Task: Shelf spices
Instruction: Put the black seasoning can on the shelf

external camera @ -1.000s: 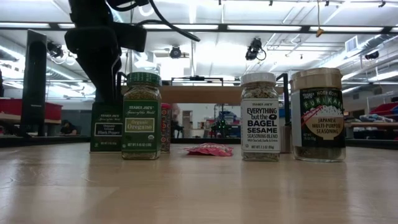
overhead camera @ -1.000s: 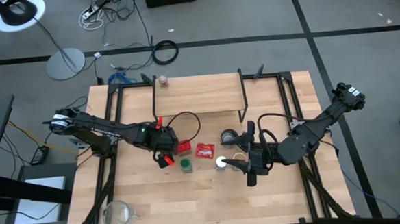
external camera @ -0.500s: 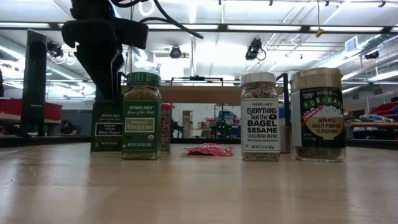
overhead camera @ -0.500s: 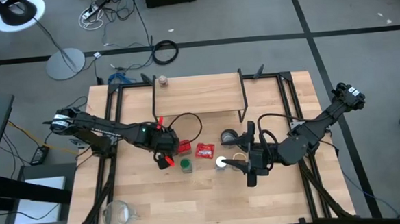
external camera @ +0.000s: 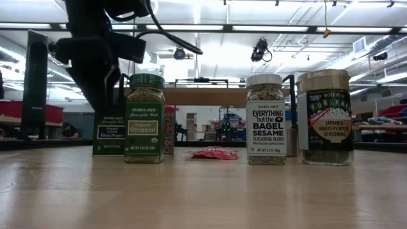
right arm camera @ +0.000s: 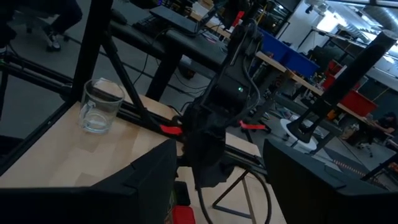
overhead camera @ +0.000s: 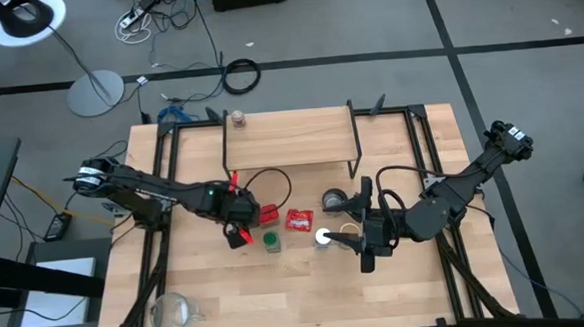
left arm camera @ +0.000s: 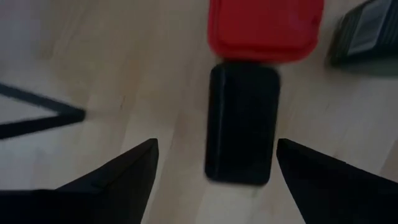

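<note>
My left gripper [left arm camera: 214,177] is open, pointing down over the dark square tin [left arm camera: 242,130], one finger on either side and clear of it. In the low view the gripper [external camera: 102,95] hangs just above the tin [external camera: 108,130]. The red tin [overhead camera: 268,216] stands right beside the dark tin. The green jar [external camera: 144,117], white-capped jar [external camera: 266,119] and tan-lidded jar [external camera: 325,117] stand upright on the table. The shelf [overhead camera: 291,139] stands at the far edge. My right gripper [overhead camera: 359,246] waits part open high above the table.
A flat red packet [overhead camera: 298,220] lies between the tins and the jars, and a round metal cup [overhead camera: 332,199] stands behind it. A small jar [overhead camera: 238,117] sits on the shelf's left end. A glass mug [overhead camera: 173,310] stands at the near left corner.
My left gripper has come down a little and opened wider above the dark square tin. The tins and jars have kept their places, and the right arm has kept still.
</note>
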Tool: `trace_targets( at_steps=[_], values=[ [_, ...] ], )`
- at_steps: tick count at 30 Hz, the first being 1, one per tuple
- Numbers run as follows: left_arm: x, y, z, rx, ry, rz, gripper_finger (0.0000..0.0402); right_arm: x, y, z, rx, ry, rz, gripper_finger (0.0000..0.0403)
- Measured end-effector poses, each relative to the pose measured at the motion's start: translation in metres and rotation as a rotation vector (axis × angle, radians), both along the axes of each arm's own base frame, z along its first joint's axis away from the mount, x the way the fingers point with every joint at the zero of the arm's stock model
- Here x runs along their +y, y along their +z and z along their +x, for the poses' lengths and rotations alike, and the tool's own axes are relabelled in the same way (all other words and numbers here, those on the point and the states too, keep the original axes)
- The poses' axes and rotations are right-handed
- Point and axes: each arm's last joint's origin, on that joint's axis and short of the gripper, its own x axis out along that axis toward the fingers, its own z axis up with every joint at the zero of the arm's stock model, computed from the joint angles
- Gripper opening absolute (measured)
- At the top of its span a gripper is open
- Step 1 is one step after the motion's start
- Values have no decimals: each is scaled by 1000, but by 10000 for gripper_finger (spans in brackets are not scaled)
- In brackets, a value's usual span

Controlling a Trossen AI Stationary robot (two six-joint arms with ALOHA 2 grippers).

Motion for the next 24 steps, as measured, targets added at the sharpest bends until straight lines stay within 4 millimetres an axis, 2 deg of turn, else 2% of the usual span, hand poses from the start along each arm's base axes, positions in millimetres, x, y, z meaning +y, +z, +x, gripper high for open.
trace_targets(
  at_steps=[5, 9, 13, 20, 24],
  values=[
    [0, -5, 3, -58, 2, -1, 324, 0, 0, 0, 0, 0, 0, 240],
    [0, -5, 4, -62, 2, 4, 300, 0, 0, 0, 0, -1, 2, 240],
    [-1, -5, 3, -55, -7, -20, 250, 0, 0, 0, 0, 0, 2, 240],
    [-2, -5, 3, -47, -16, -52, 128, 0, 0, 0, 0, 0, 2, 240],
    [-2, -4, 2, -34, -14, -54, 121, 0, 0, 0, -1, 0, 2, 240]
  ],
)
